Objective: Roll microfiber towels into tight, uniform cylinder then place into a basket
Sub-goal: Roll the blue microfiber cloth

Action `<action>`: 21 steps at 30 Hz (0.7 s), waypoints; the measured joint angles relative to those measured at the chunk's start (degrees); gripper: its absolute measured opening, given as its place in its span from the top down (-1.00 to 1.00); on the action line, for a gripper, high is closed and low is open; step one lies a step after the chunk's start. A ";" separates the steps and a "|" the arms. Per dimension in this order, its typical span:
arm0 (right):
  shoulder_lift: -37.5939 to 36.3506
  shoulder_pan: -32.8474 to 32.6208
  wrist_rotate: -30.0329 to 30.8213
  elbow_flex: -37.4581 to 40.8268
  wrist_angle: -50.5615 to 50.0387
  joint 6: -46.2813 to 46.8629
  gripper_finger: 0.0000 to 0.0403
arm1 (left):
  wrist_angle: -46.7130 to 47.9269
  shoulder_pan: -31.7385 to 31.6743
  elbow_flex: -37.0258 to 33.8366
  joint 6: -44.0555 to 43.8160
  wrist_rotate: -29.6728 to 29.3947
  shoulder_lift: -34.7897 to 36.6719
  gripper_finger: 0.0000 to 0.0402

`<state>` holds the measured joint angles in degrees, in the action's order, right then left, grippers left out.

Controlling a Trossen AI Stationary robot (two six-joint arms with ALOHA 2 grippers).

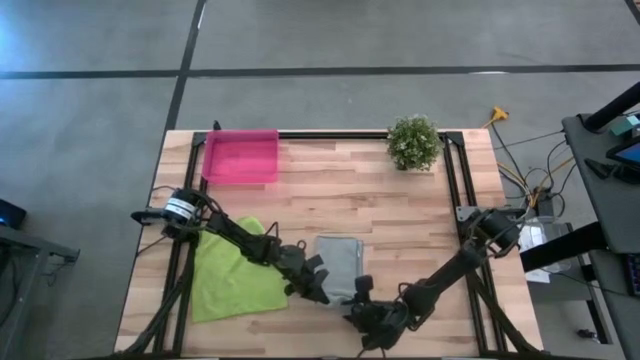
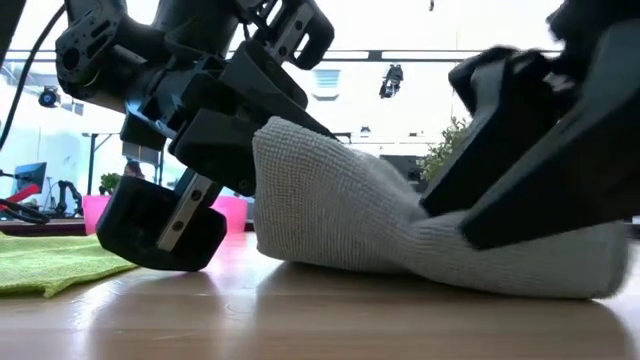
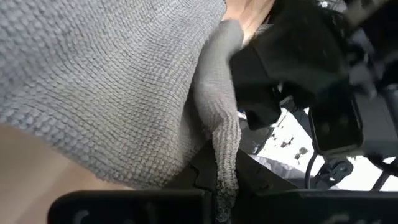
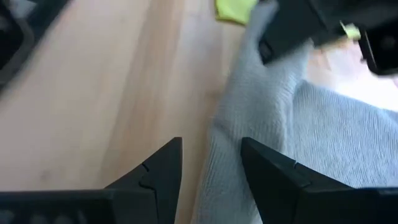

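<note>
- You have two towels: the grey towel (image 1: 340, 264), folded narrow, lies near the bench's (image 1: 340, 200) near edge; the green towel (image 1: 232, 275) is spread flat just left of it.
- One pink basket (image 1: 241, 156) sits at the far left corner, well apart.
- Your left gripper (image 1: 316, 288) pinches the grey towel's near left edge, jaws closed on a fold.
- Your right gripper (image 4: 211, 168) has jaws open astride its near edge.
- One potted plant (image 1: 413, 141) stands far right; bare wood between.

Both arms reach low together; left pincer (image 1: 318, 285) clamps closed, right pincer (image 4: 211, 165) spread apart just beside it.
</note>
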<state>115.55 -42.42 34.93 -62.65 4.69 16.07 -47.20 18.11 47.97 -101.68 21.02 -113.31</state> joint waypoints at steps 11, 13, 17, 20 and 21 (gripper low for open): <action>1.69 0.33 -1.89 0.44 -1.18 3.45 0.54 | -0.59 -0.02 -1.14 2.91 -0.43 0.21 1.00; 1.71 0.36 -1.94 0.48 -1.18 3.44 0.57 | -0.76 -0.04 -1.15 2.67 -0.47 0.21 1.00; 1.78 0.36 -2.31 0.50 -1.01 3.47 0.56 | -1.44 -0.09 -1.31 1.95 -0.53 0.19 1.00; 2.84 0.44 -3.08 0.47 -0.60 3.81 0.55 | -1.49 -0.09 -1.38 1.97 -0.51 0.19 1.00; 3.23 0.49 -4.25 0.39 -0.46 4.51 0.56 | -1.50 -0.09 -1.40 2.22 -0.41 0.19 1.00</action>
<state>118.78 -41.93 30.67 -62.26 4.23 20.58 -48.70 18.02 46.57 -99.45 20.61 -113.12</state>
